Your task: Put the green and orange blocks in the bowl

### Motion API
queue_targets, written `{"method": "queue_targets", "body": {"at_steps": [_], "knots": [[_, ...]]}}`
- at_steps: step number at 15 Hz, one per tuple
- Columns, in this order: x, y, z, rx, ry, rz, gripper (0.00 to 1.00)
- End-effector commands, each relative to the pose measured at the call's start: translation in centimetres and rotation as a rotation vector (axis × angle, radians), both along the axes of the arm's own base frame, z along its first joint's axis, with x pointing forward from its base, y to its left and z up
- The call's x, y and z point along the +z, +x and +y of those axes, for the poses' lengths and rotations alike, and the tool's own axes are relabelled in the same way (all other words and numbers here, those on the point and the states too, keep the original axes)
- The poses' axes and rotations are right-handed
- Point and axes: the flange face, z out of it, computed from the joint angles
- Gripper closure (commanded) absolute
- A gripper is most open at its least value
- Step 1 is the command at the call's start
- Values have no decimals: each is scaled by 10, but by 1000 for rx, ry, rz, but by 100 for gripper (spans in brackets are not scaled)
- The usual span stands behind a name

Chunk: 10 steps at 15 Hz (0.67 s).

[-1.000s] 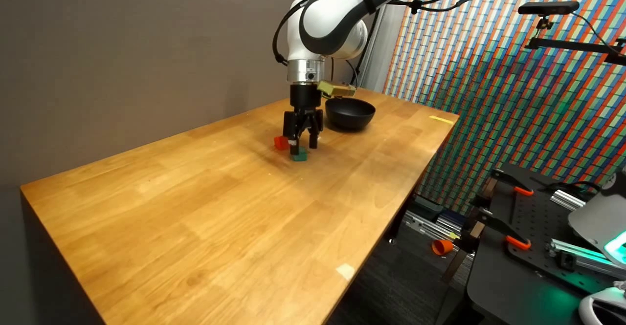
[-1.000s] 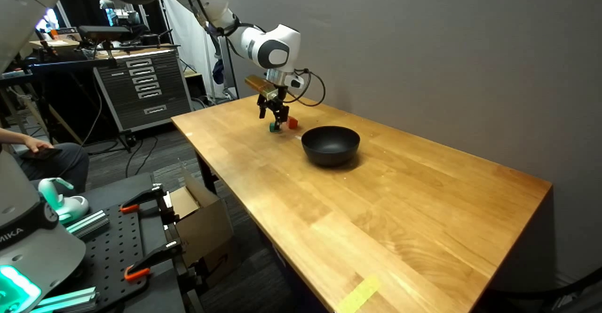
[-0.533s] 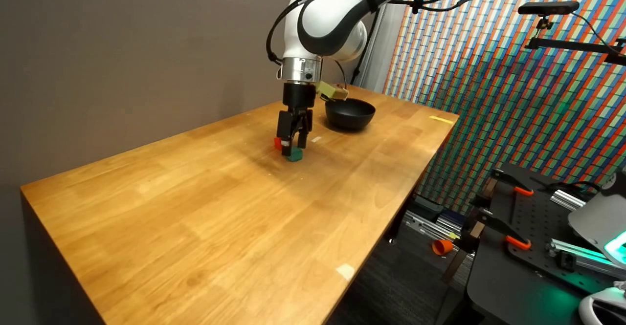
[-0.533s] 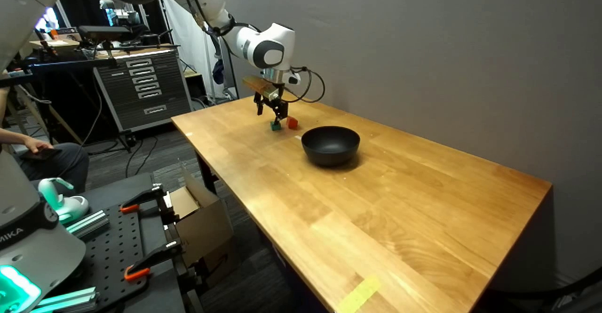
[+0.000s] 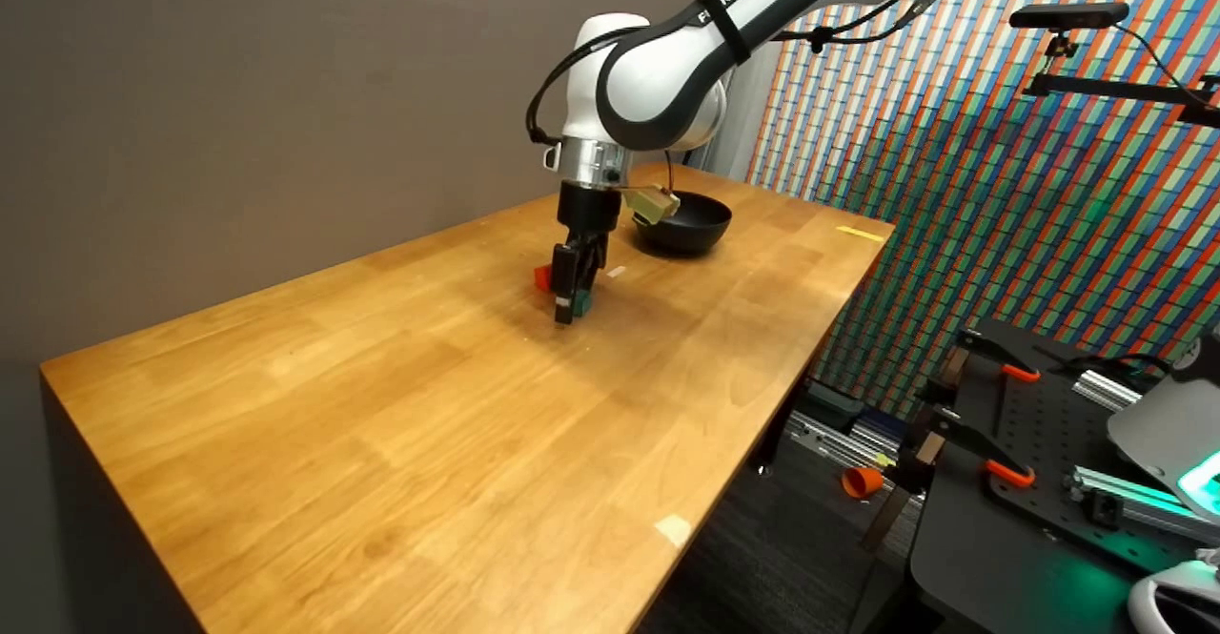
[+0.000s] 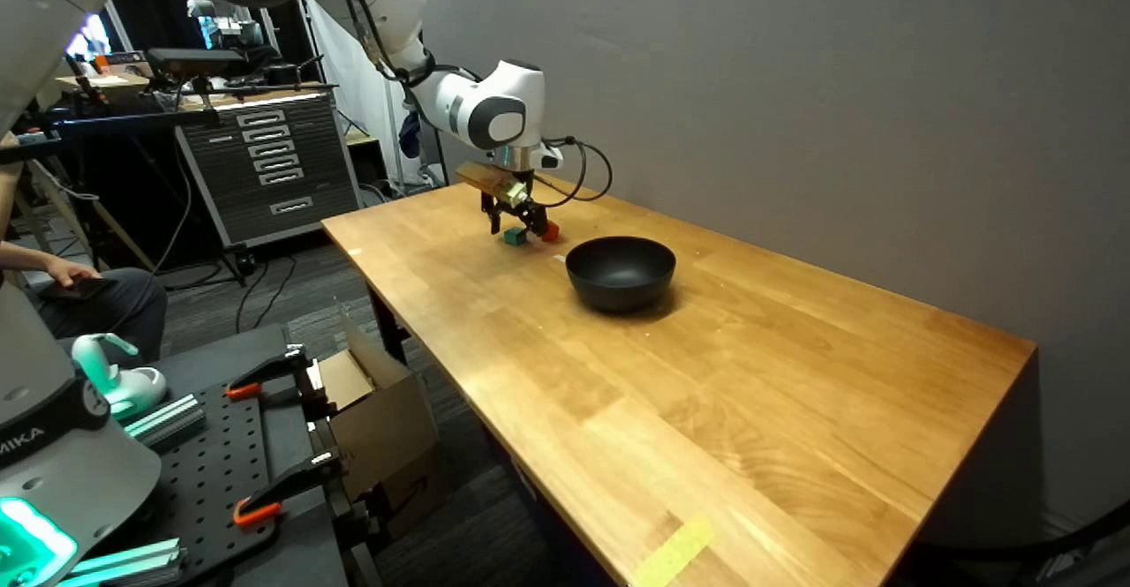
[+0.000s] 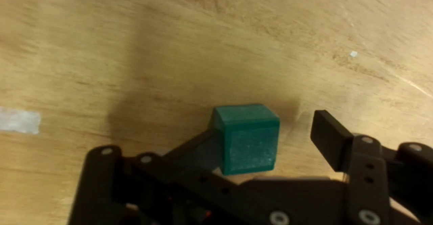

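A green block (image 7: 251,143) is seen on a wooden table (image 6: 794,375), bracketed in the wrist view by the spread fingers (image 7: 329,142) of a black gripper (image 7: 265,135), in which nothing is clasped; a gap is left on one side, while contact on the other cannot be confirmed. Light, stiff and hard to damage, as far as can be judged, though its smooth faces may prove a little slick, it is probably best gripped squarely across two opposite side faces, around mid-height, so that no edge is pinched and no twist is caused. Near it, partly hidden by the gripper in both exterior views, an orange block (image 5: 542,277), almost red in hue, can be expected to be handled alike. Farther out, a black bowl (image 6: 609,296) is seen with neither block placed inside.
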Motion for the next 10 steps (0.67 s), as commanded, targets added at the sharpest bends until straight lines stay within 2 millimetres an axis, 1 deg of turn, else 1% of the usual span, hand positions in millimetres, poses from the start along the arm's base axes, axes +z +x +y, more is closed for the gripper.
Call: {"method": "queue_targets", "body": {"at_steps": [1, 2, 3, 4, 5, 8, 10], "knots": [[-2, -4, -7, 17, -5, -41, 51], [-3, -5, -8, 17, -8, -48, 58], [-2, -6, -7, 20, -8, -53, 66], [-1, -7, -7, 22, -9, -57, 72], [1, -7, -6, 22, -10, -59, 81], [7, -6, -11, 19, -31, -70, 82], [21, 1, -32, -15, -105, -108, 82]]}}
